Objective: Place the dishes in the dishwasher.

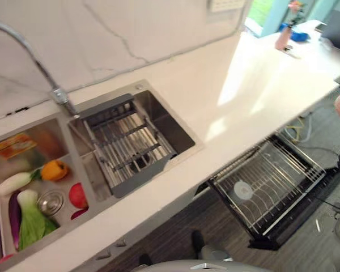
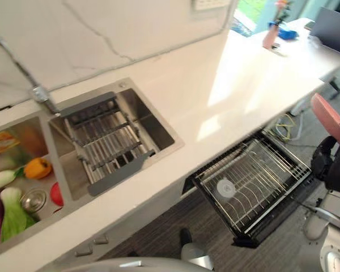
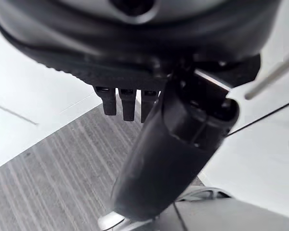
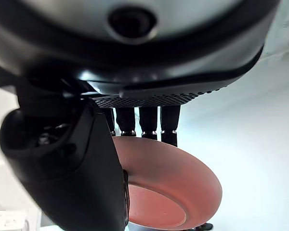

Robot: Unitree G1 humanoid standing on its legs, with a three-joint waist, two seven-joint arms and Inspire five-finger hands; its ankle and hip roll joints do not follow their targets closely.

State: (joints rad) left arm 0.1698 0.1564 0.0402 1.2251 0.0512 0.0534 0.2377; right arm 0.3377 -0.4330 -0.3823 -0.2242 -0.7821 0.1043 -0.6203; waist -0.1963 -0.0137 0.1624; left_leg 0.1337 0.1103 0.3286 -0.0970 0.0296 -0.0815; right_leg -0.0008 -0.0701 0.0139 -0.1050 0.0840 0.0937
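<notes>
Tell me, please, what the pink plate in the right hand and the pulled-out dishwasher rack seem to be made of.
Pink plate, pinched in the right hand: probably glazed ceramic or smooth plastic; its even matte-pink surface has a soft sheen, so either fits. Dishwasher rack: thin metal wire, likely steel; the bright silvery rods form an open grid.

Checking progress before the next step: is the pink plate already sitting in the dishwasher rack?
No, the right hand holds the pink plate, away from the dishwasher rack.
</notes>
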